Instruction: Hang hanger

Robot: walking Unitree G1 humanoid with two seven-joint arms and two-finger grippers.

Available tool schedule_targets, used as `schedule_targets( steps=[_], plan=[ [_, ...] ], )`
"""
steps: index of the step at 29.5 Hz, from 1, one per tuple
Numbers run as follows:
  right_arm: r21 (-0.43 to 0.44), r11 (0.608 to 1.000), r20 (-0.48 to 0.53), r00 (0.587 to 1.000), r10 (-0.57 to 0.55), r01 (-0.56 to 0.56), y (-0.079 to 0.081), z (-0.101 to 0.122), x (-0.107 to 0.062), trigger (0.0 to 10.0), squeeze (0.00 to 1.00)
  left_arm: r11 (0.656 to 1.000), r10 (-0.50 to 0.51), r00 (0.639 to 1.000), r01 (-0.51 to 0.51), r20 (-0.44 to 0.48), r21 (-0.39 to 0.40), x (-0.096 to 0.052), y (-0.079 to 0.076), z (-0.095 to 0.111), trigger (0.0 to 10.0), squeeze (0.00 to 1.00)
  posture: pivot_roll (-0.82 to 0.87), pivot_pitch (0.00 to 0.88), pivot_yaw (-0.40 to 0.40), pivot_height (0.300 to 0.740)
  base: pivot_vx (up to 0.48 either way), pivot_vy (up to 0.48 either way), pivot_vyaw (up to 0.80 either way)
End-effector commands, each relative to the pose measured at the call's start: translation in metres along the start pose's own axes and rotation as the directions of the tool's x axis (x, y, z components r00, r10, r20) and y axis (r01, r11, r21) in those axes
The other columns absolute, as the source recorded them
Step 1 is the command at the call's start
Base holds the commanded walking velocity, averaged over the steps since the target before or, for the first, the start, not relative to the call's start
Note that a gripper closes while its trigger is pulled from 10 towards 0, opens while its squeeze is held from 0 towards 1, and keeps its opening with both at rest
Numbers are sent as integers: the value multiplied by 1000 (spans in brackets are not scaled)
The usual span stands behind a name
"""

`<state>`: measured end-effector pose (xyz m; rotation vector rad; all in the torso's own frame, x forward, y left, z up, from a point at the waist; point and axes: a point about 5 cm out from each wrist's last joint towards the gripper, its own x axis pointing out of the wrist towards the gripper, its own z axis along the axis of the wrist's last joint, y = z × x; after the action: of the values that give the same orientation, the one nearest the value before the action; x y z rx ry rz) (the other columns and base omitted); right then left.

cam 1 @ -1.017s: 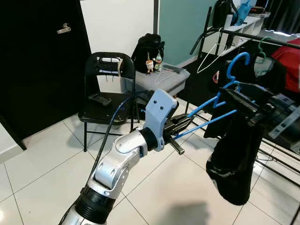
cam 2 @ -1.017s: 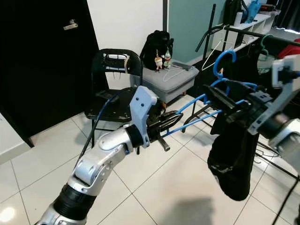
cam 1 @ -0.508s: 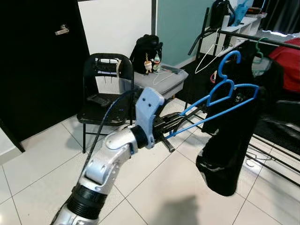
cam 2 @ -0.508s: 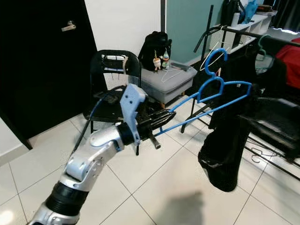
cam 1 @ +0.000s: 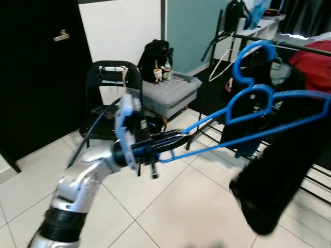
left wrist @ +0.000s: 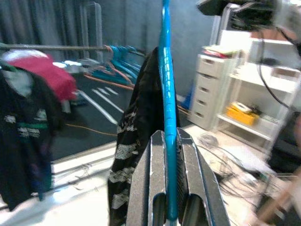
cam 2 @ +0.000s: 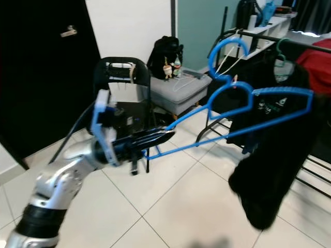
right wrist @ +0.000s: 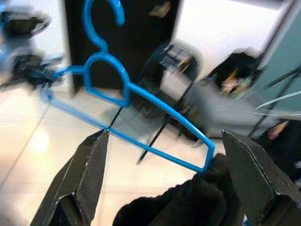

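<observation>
Hanger (cam 1: 248, 111) blurred, pinched in left claw (cam 1: 173, 140); right claw (right wrist: 164, 174) spread open.

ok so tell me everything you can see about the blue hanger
The blue hanger looks like thin glossy plastic, with a curled hook on top, a rounded neck loop, sloping shoulders and a straight bottom bar. It is held roughly upright, out in front of the robot. The left gripper is shut on one end of it. A black garment drapes from its far end, near the clothes rack.
</observation>
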<state>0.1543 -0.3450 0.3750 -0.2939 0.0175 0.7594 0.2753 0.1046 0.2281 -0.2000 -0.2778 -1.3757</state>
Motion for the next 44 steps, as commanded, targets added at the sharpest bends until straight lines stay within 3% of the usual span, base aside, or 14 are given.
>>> schedule_targets(
  steps=[1, 4, 10, 13, 18, 33, 34, 44],
  plan=[
    [2, 999, -45, 998, 49, -49, -2, -2, 4, 10000, 0, 999, -54, 997, 54, 55, 8, -4, -3, 9, 4627, 0, -280, 0, -20, 740, 0, 0, 0],
    [-29, 997, -35, 997, 75, -76, -10, 12, 3, 10000, 0, 998, -56, 994, 58, 97, -12, -12, -1, 13, 4627, 0, -279, 0, -26, 740, 0, 0, 0],
    [-33, 996, -18, 997, 76, -77, -12, 16, 2, 10000, 0, 998, -55, 992, 58, 117, -20, -14, -1, 14, 4588, 0, -279, 0, -32, 740, 0, 0, 0],
    [8, 992, -51, 991, 125, -125, -13, 10, 4, 10000, 0, 991, -115, 980, 124, 161, -48, -18, -11, 16, 4588, 0, -285, 0, -40, 740, 0, 0, 0],
    [51, 978, -103, 973, 205, -200, -16, 2, 13, 10000, 0, 977, -194, 962, 207, 190, -49, -10, -22, 19, 4392, 0, -286, 0, -50, 740, 0, 0, 0],
    [103, 960, -85, 959, 269, -261, -19, -10, 24, 10000, 0, 964, -246, 941, 262, 232, -40, -6, -31, 25, 4196, 0, -277, 0, -60, 740, 0, 0, 0],
    [118, 953, -67, 956, 287, -278, -18, -13, 27, 0, 0, 962, -252, 939, 269, 233, -42, -6, -32, 26, 4196, 0, -277, 0, -60, 740, 0, 0, 0],
    [160, 929, -21, 940, 341, -333, -18, -13, 25, 0, 0, 959, -262, 940, 279, 217, -51, -11, -31, 26, 4196, 0, -276, 0, -51, 740, 0, 0, 0]
  ],
)
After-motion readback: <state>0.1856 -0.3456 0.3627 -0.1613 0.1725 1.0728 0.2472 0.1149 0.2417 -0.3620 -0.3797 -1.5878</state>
